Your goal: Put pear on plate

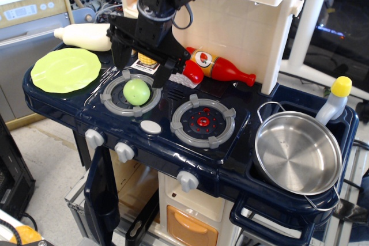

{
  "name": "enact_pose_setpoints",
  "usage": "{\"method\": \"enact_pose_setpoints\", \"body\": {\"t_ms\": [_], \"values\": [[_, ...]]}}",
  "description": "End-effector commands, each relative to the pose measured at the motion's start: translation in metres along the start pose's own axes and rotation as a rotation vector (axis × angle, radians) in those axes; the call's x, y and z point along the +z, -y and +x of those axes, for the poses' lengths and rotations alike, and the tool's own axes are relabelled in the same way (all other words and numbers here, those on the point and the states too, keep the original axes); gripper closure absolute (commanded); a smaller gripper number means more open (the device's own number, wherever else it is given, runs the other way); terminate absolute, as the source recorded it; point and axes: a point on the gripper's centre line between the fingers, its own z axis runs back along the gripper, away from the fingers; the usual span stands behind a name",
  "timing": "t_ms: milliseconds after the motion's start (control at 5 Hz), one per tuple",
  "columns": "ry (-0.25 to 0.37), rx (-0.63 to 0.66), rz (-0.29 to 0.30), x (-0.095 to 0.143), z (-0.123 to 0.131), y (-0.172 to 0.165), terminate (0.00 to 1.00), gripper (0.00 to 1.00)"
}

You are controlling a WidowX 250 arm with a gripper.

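Gripper [137,68] above pear [136,91], fingers spread apart.
Pear rests on left burner [130,94], centre-left of frame; lime-green plate [65,69] lies at far left, well apart.

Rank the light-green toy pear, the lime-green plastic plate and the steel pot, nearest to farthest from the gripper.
1. Light-green toy pear: on the left burner, right below the black gripper.
2. Lime-green plastic plate: at the counter's left end.
3. Steel pot: far right, in the sink.
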Motion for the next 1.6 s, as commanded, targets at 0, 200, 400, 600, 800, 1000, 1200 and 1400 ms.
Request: {"method": "enact_pose_setpoints", "body": {"t_ms": [0,200,400,600,800,1000,1200,1400], "values": [[0.001,-0.002,-0.068,-0.012,-0.001,-0.001,0.00,0.00],[-0.013,-0.012,-0.081,-0.022,-0.006,-0.004,0.00,0.00],[-0.013,-0.004,-0.075,-0.023,-0.007,-0.006,0.00,1.00],[0.006,0.004,-0.017,-0.005,-0.004,-0.024,0.00,1.00],[-0.008,-0.039,0.052,0.018,0.004,-0.068,0.00,1.00],[0.044,-0.060,0.095,0.013,0.004,-0.097,0.00,1.00],[0.053,-0.100,0.057,-0.012,0.012,-0.118,0.00,1.00],[0.080,-0.113,0.043,-0.034,0.014,-0.124,0.00,1.00]]}}
